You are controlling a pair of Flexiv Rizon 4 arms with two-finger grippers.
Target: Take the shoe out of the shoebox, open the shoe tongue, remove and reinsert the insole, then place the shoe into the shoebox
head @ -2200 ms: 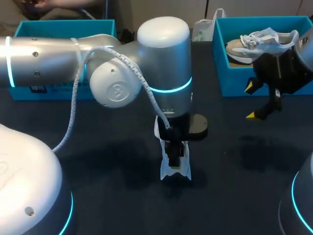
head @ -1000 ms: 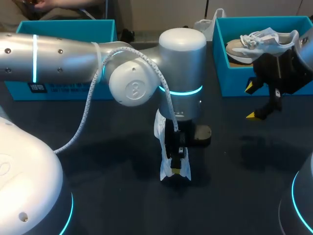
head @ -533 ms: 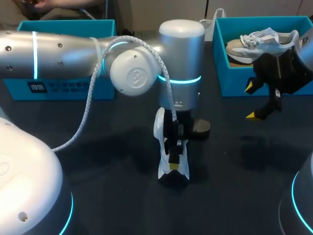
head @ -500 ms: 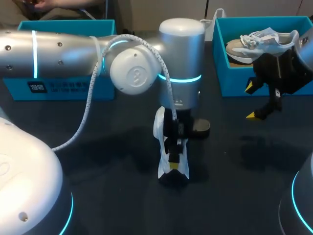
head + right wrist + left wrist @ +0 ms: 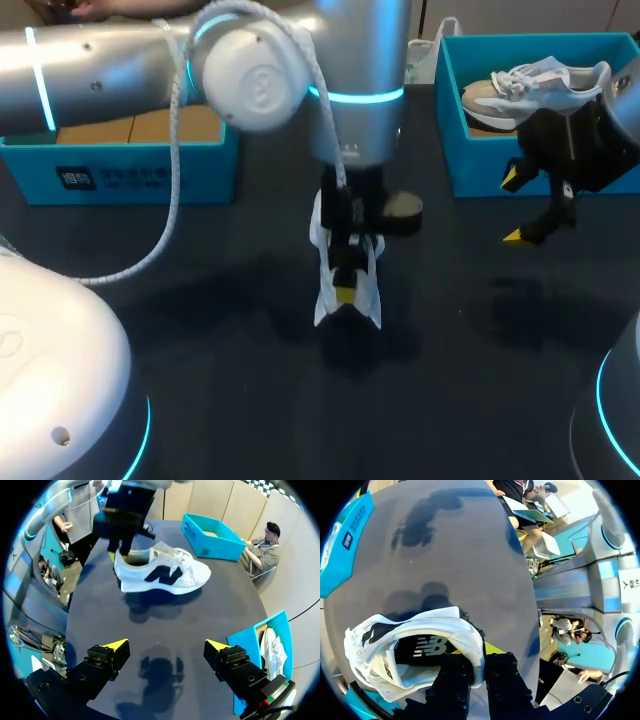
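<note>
A white shoe point(image 5: 320, 295) with a dark side logo hangs over the middle of the table, clear of the top, its shadow beneath it. My left gripper point(image 5: 345, 292) is shut on the rim of the shoe's opening point(image 5: 470, 645), one finger inside and one outside. In the right wrist view the shoe point(image 5: 165, 572) lies level under the left gripper point(image 5: 122, 555). My right gripper point(image 5: 515, 207) hovers open and empty in front of the right blue shoebox point(image 5: 500, 180), well to the right of the shoe. A second pale shoe point(image 5: 535, 85) lies in that box.
Another blue box point(image 5: 130, 170) stands at the back left, partly behind my left arm point(image 5: 100, 70). The dark tabletop point(image 5: 480, 380) is bare in front of and around the hanging shoe. A white cable point(image 5: 170, 180) loops down from the left arm.
My left arm has risen and drawn toward the back of the table, carrying the shoe up with it. The right arm has kept still, its gripper open.
</note>
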